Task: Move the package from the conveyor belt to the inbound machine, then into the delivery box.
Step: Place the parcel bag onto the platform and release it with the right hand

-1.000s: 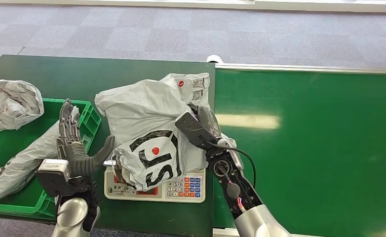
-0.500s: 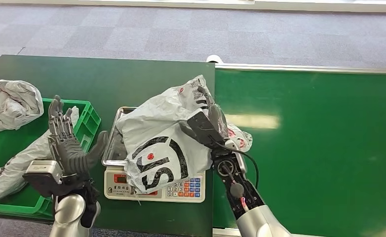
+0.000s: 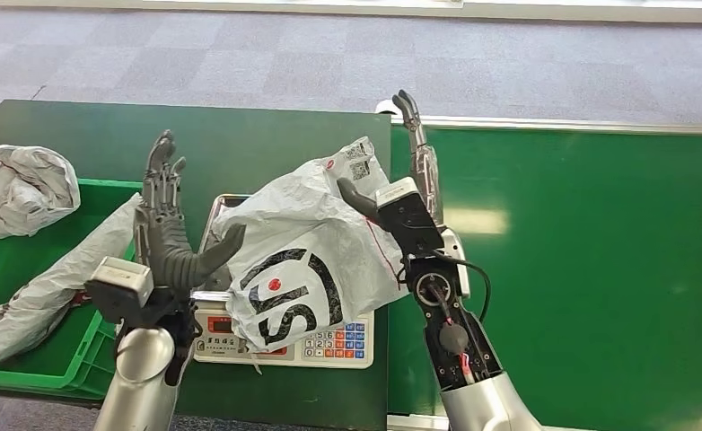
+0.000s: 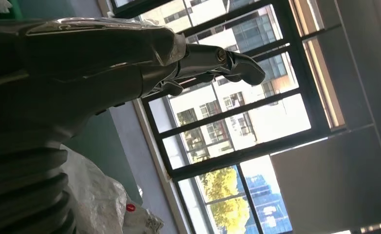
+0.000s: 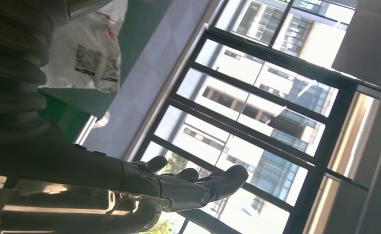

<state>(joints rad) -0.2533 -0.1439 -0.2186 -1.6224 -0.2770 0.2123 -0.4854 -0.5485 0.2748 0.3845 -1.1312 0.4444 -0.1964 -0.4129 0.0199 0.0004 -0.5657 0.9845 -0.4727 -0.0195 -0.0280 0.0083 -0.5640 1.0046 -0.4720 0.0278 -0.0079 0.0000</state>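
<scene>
The package (image 3: 302,260), a crumpled grey plastic mailer with a black round logo and a red dot, lies on the steel pan (image 3: 206,235) of the white weighing scale (image 3: 329,339) and drapes over its front. My left hand (image 3: 166,235) stands open just left of the package, fingers pointing up and thumb reaching toward it. My right hand (image 3: 412,184) is open at the package's right edge, fingers straight up and thumb above the plastic. The left wrist view has my left hand (image 4: 81,63) above a bit of the package (image 4: 98,204). In the right wrist view my right hand (image 5: 130,183) is beside the package's barcode label (image 5: 93,53).
A green crate (image 3: 154,220) at the left holds other grey mailers (image 3: 33,296), and one more mailer (image 3: 15,189) sits at its far corner. The scale stands on a dark green table (image 3: 105,144). The green conveyor belt (image 3: 581,269) runs to the right.
My right hand has let go of the package and risen with fingers straightened. The package has settled on the scale. My left hand has moved up and closer to it.
</scene>
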